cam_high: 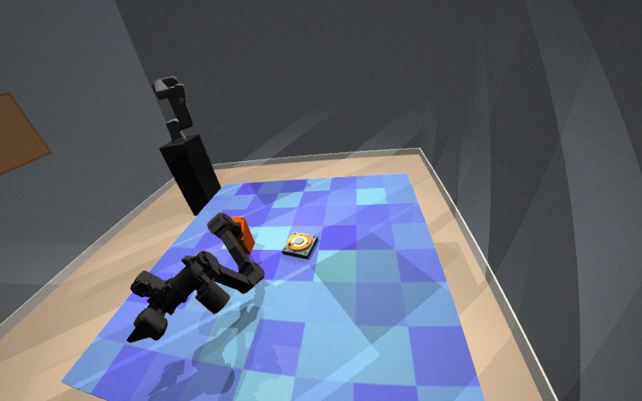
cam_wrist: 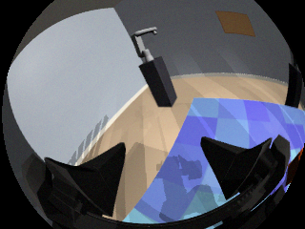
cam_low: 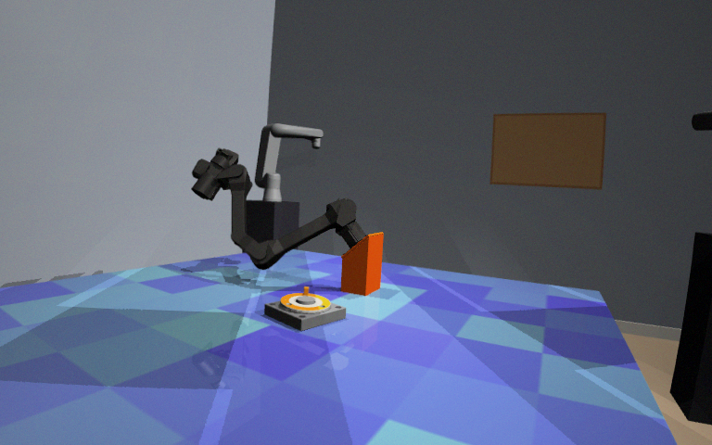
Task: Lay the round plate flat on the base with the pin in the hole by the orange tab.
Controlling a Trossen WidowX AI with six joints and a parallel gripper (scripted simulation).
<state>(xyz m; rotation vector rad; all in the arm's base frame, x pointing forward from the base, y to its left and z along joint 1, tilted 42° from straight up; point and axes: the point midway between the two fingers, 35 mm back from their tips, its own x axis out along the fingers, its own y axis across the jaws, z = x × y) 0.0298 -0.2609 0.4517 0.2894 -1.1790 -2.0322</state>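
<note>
Top view: gripper (cam_high: 134, 337) hanging well apart from plate (cam_high: 298, 241), plate sitting on grey base (cam_high: 303, 252).

Exterior view: orange tab (cam_low: 306, 290) standing up on plate; seating apparently not started.

Wrist view: fingers spreading wide, pinching nothing, facing away.

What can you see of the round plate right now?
The round plate is a flat orange-yellow ring with a pale inner band, seated around a grey post on the dark grey square base. A small orange tab sticks up at its far edge in the exterior view. Any tilt, the holes and the pin are too small to make out. Nothing of the robot touches it; the open tool is far off.
</note>
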